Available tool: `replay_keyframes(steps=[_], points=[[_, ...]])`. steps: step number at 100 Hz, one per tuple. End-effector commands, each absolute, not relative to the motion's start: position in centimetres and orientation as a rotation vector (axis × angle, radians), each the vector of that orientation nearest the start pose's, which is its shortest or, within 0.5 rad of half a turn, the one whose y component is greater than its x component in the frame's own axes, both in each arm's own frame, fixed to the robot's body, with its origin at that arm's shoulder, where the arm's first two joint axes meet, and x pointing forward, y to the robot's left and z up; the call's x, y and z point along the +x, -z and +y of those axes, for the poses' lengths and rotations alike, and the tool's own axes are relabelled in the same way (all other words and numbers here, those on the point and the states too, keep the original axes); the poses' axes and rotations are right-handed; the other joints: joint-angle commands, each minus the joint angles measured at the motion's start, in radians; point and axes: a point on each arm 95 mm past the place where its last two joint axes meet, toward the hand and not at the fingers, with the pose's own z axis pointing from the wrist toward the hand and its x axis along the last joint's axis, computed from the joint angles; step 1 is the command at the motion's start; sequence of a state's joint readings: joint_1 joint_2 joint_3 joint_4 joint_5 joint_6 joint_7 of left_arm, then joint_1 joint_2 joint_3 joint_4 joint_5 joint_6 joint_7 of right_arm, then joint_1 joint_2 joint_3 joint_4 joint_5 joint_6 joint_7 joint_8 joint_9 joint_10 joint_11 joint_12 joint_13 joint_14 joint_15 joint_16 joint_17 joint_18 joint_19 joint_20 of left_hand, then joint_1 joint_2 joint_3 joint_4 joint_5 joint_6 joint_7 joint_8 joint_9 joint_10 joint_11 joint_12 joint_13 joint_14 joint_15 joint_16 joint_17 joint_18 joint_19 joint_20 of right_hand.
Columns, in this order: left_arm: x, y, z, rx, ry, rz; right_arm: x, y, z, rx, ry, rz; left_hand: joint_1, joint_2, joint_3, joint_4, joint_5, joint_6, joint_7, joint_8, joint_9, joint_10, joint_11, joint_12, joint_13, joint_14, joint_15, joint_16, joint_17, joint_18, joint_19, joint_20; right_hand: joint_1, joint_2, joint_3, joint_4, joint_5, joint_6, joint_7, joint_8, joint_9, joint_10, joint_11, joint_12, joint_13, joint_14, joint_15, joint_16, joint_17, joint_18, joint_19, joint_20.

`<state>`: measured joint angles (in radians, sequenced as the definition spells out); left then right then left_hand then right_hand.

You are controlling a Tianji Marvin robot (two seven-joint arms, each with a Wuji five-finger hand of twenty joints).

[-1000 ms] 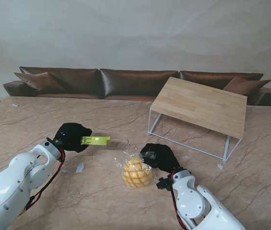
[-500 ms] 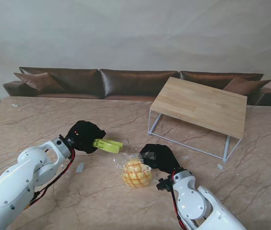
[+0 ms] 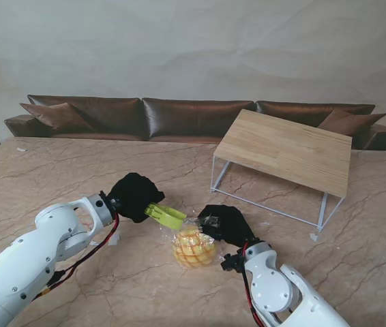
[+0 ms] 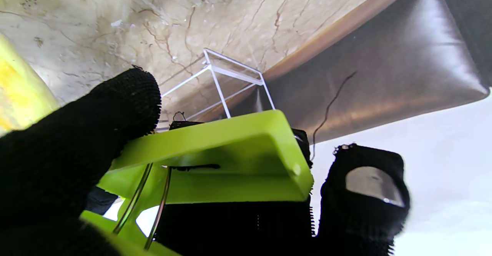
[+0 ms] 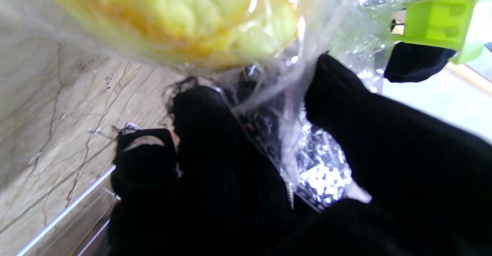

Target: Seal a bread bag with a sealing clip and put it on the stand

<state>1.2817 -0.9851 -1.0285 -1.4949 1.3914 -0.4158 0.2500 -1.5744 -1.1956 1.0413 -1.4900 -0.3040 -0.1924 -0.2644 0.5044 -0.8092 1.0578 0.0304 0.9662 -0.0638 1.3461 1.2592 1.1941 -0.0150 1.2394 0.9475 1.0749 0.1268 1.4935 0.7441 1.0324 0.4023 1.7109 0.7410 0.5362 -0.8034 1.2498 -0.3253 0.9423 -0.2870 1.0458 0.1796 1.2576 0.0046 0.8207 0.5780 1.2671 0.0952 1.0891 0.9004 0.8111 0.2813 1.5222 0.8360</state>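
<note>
Marble table (image 3: 56, 170): one stand (image 3: 285, 150); left hand (image 3: 135, 196) fingers pinch one clip (image 3: 166, 216), right hand (image 3: 227, 223) fingers pinch one bread bag (image 3: 194, 245).

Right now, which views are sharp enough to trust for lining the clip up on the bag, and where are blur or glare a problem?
Stand view: even light, sharp, green clip and bread bag clear. Left wrist view: clip sharp, nearest finger of the left hand soft, lower right corner washed out white. Right wrist view: bread blurred, glare speckles on the plastic gripped by the right hand.
</note>
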Motion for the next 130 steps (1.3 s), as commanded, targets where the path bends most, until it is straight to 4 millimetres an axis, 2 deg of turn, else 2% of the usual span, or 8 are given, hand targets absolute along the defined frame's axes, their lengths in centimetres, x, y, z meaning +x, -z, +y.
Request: replay_keyframes(steps=[1, 62, 81, 93, 98, 113, 122, 130], points=[[43.5, 27.6, -3.8, -0.266, 1.544, 1.847, 36.9, 36.5, 7.3, -2.012, 2.4, -1.076, 0.182, 0.084, 0.127, -0.018, 0.143, -0.273, 0.289, 0.053, 0.151, -0.094, 0.2, 0.065, 0.197, -0.1, 0.259, 0.09, 0.028, 0.021, 0.097, -0.003, 0.001, 0.006, 0.023, 0.013, 0.033, -0.001, 0.005, -0.01, 0.042, 0.014, 0.04, 0.011, 0.037, 0.007, 0.031, 0.014, 0.013, 0.0, 0.03, -0.004], [43.0, 28.6, -6.0, -0.107, 1.429, 1.932, 37.4, 36.3, 7.8, -2.002, 2.404, -1.041, 0.163, 0.065, 0.113, -0.043, 0.113, -0.305, 0.267, 0.087, 0.148, -0.114, 0.183, 0.09, 0.196, -0.131, 0.239, 0.095, 0.026, -0.006, 0.082, -0.037, -0.001, -0.003, 0.042, 0.009, 0.044, 0.021, 0.011, -0.011, 0.068, 0.025, 0.047, 0.022, 0.038, 0.001, 0.104, 0.038, 0.056, 0.005, 0.032, -0.015], [42.7, 28.8, -6.2, -0.121, 1.392, 1.909, 37.5, 36.3, 7.9, -1.998, 2.402, -1.042, 0.075, -0.023, 0.07, -0.133, -0.005, -0.325, 0.155, 0.097, 0.149, -0.182, -0.049, 0.15, 0.197, -0.188, 0.157, 0.119, -0.003, -0.061, 0.052, -0.074, -0.003, -0.003, 0.045, 0.008, 0.039, -0.008, 0.023, 0.022, 0.063, 0.02, 0.048, 0.027, 0.038, 0.003, 0.104, 0.035, 0.05, 0.004, 0.03, -0.017], [42.4, 28.8, -6.3, -0.105, 1.339, 1.919, 37.5, 36.4, 8.0, -1.997, 2.398, -1.044, -0.062, -0.099, 0.024, -0.237, -0.218, -0.279, -0.073, -0.07, -0.051, -0.185, -0.384, 0.165, 0.192, -0.248, -0.021, 0.199, -0.104, -0.16, 0.002, -0.051, -0.004, -0.005, 0.048, 0.007, 0.036, -0.012, 0.022, 0.039, 0.06, 0.019, 0.049, 0.03, 0.037, 0.004, 0.1, 0.033, 0.047, 0.002, 0.03, -0.017], [42.2, 28.9, -6.3, -0.107, 1.335, 1.924, 37.6, 36.4, 8.0, -1.996, 2.399, -1.044, -0.125, -0.083, 0.008, -0.21, -0.32, -0.254, -0.161, -0.188, -0.183, -0.177, -0.492, 0.029, 0.18, -0.247, -0.158, 0.278, -0.173, -0.177, -0.053, -0.026, -0.003, -0.005, 0.05, 0.007, 0.037, -0.014, 0.023, 0.046, 0.059, 0.019, 0.05, 0.031, 0.037, 0.004, 0.1, 0.033, 0.046, 0.002, 0.029, -0.017], [41.7, 28.8, -6.3, -0.109, 1.364, 1.91, 37.7, 36.5, 8.1, -1.995, 2.4, -1.044, -0.228, -0.058, -0.039, -0.214, -0.459, -0.187, -0.312, -0.359, -0.386, -0.156, -0.613, -0.19, 0.029, -0.16, -0.484, 0.403, -0.37, -0.136, -0.25, 0.032, -0.002, -0.006, 0.056, 0.006, 0.029, -0.023, 0.018, 0.081, 0.043, 0.017, 0.055, 0.041, 0.035, 0.007, 0.09, 0.03, 0.031, 0.0, 0.027, -0.014], [41.4, 28.6, -6.2, -0.127, 1.386, 1.899, 37.8, 36.6, 8.1, -1.992, 2.392, -1.058, -0.274, -0.03, -0.069, -0.215, -0.503, -0.139, -0.421, -0.456, -0.477, -0.14, -0.696, -0.282, -0.108, -0.097, -0.781, 0.301, -0.536, -0.08, -0.452, 0.042, 0.005, 0.004, 0.053, 0.005, 0.023, -0.032, 0.01, 0.123, 0.032, 0.014, 0.06, 0.05, 0.035, 0.009, 0.081, 0.033, 0.019, -0.004, 0.025, -0.007], [41.2, 28.4, -6.0, -0.167, 1.398, 1.903, 37.8, 36.6, 8.1, -1.991, 2.394, -1.066, -0.299, -0.014, -0.098, -0.215, -0.505, -0.077, -0.601, -0.686, -0.565, -0.106, -0.788, -0.418, -0.234, -0.038, -1.06, 0.069, -0.701, -0.03, -0.679, 0.008, 0.007, 0.009, 0.049, 0.006, 0.018, -0.039, 0.009, 0.148, 0.026, 0.012, 0.062, 0.054, 0.032, 0.009, 0.075, 0.035, 0.015, -0.004, 0.025, -0.003]])
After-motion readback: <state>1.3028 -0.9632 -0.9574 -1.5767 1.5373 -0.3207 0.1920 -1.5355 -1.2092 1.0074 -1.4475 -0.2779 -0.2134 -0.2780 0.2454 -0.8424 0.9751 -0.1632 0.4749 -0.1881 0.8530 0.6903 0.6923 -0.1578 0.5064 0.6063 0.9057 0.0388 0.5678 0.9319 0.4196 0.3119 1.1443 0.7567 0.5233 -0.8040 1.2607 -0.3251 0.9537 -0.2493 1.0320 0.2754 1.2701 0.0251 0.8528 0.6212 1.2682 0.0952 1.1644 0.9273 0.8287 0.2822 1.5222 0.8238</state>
